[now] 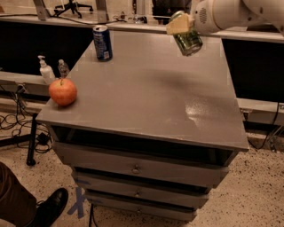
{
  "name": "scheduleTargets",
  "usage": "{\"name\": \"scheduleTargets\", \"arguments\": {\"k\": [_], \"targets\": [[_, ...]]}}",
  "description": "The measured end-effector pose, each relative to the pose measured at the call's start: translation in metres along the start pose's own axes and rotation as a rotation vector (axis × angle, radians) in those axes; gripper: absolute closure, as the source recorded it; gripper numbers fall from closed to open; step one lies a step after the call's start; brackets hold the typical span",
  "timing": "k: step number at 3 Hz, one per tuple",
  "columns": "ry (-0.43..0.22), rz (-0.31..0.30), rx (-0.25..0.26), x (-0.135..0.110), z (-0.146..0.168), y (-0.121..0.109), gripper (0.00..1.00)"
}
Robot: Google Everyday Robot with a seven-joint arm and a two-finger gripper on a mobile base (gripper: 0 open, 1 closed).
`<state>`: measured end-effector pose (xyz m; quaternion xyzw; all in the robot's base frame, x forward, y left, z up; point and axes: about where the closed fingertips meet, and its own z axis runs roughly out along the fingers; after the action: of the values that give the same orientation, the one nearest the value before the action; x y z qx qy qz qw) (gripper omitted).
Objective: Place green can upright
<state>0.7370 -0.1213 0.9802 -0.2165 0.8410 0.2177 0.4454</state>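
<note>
The gripper (181, 26) sits at the upper right of the frame, on the end of a white arm (230, 12) that enters from the right edge. Its fingers (178, 25) are clamped on the green can (188, 41), gripping it at its upper end. The green can is held in the air above the far right part of the grey bench (146, 102), clear of the surface and tilted, with its lower end pointing down and to the right. A soft shadow lies on the bench below it. A blue can (102, 42) stands upright near the far left corner of the bench, well apart from the green can. A red apple (62, 91) rests at the near left corner of the bench. Just beyond that corner, at the left of the frame, a white pump bottle (45, 71) and a smaller clear bottle (63, 68) stand on a lower ledge. The front of the bench carries stacked drawers (137, 168) with small round knobs. At the lower left of the frame a dark shoe (49, 209) rests on the speckled floor beside a blue tape cross (78, 204).
</note>
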Motion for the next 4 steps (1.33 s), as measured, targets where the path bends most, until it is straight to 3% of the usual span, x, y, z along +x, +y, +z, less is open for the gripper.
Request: {"name": "scheduleTargets", "arguments": {"k": [1, 2, 3, 4], "targets": [[-0.126, 0.1, -0.053, 0.01, -0.029, 0.029, 1.0], [-0.208, 0.192, -0.121, 0.041, -0.017, 0.063, 1.0], [-0.253, 0.204, -0.159, 0.037, -0.002, 0.097, 1.0], [-0.256, 0.202, -0.159, 0.035, -0.003, 0.098, 1.0]]}}
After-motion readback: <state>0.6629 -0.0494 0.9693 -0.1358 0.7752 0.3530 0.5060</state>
